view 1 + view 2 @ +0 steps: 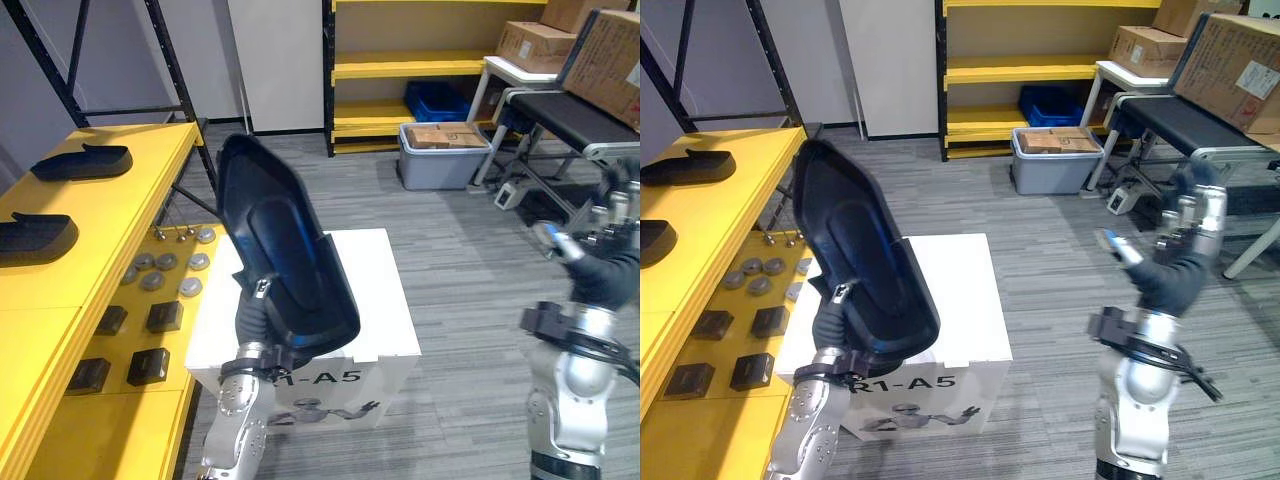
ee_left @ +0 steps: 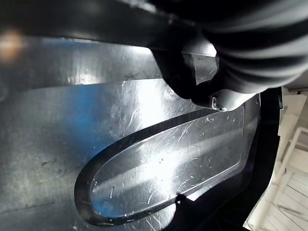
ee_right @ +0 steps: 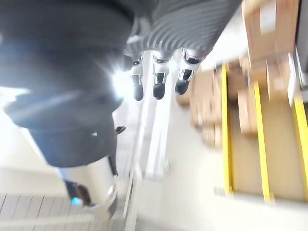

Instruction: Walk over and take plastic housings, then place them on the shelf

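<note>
Weight seems slight to us, but the plastic housing, upright over the white box beside the yellow shelf with the fingers of our left hand clamped on its lower rim, a sound hold, looks stiff and slick, while our raised right hand has loose, empty fingers.

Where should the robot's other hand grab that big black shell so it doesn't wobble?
Probably the long right rim, about halfway up, coming from the robot's right. The housing stands nearly upright, slightly tilted, held only at its bottom end by the left hand, so its tall top is unsupported. The raised rim gives fingers an edge to hook over. The open right hand is raised on that side.
</note>
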